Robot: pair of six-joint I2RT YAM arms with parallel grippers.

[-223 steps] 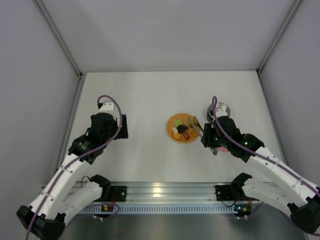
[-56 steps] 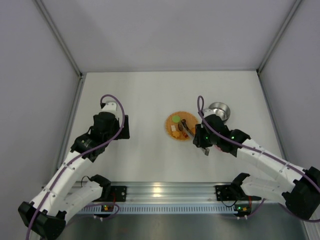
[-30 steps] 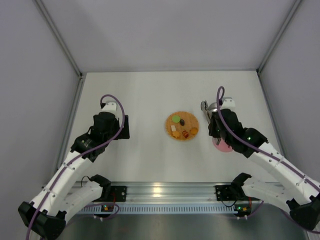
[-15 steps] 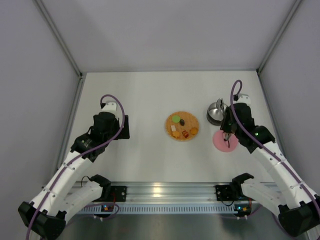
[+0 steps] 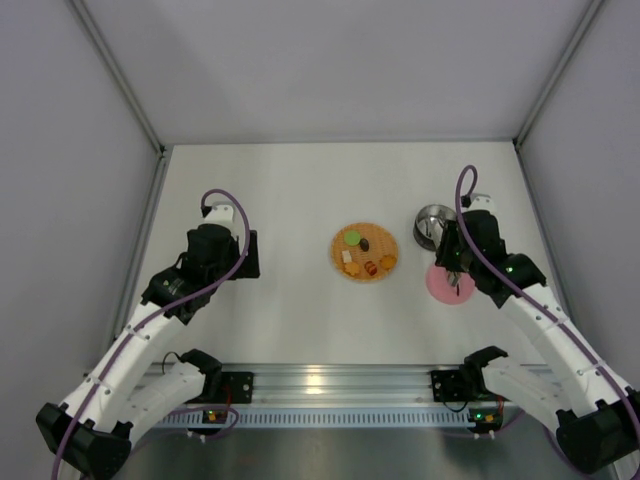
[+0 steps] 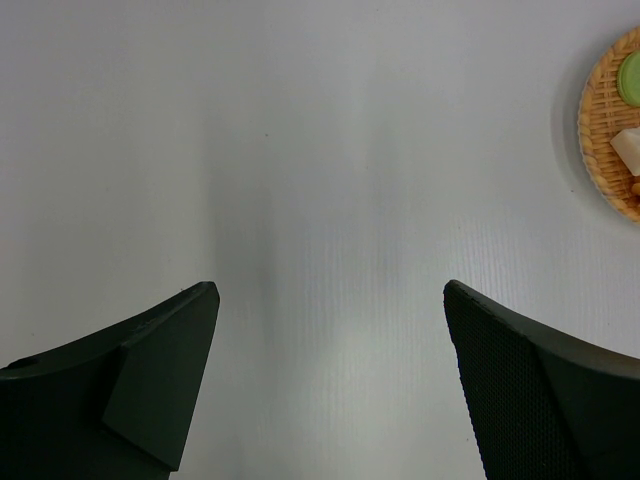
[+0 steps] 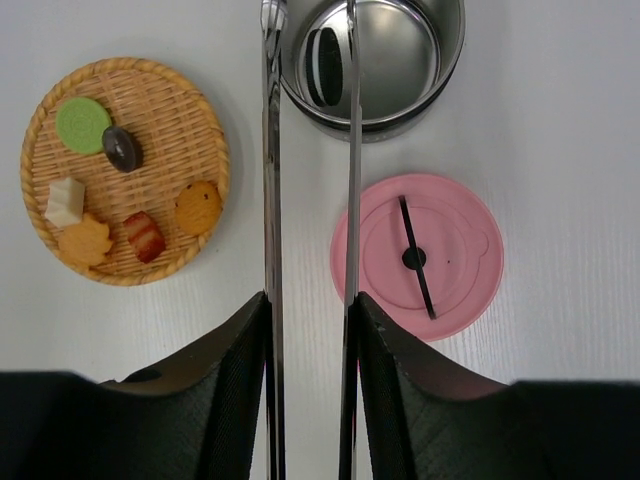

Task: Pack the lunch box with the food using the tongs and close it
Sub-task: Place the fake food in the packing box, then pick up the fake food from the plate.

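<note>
My right gripper (image 7: 310, 300) (image 5: 452, 250) is shut on the silver tongs (image 7: 271, 160), whose two slim arms stand apart, their tips over the near-left rim of the lunch box (image 7: 420, 90) (image 5: 432, 222). A black piece (image 7: 322, 52) lies inside the steel bowl. Its pink lid (image 7: 450, 260) (image 5: 450, 283) lies flat on the table just in front of it. The rest of the food sits on the orange woven plate (image 7: 190, 120) (image 5: 365, 251): a green disc (image 7: 83, 123), a dark piece (image 7: 122, 149), a red-brown piece (image 7: 144, 237), a white cube and two cookies. My left gripper (image 6: 330, 290) (image 5: 245, 255) hangs open over bare table.
White walls enclose the table at the back and both sides. The plate's edge (image 6: 600, 140) shows at the far right of the left wrist view. The aluminium rail (image 5: 330, 380) with both arm bases runs along the near edge.
The right arm carried the tongs from the plate over to the lunch box and lid, and has drifted slightly left in the last half second. The left arm has not moved.
</note>
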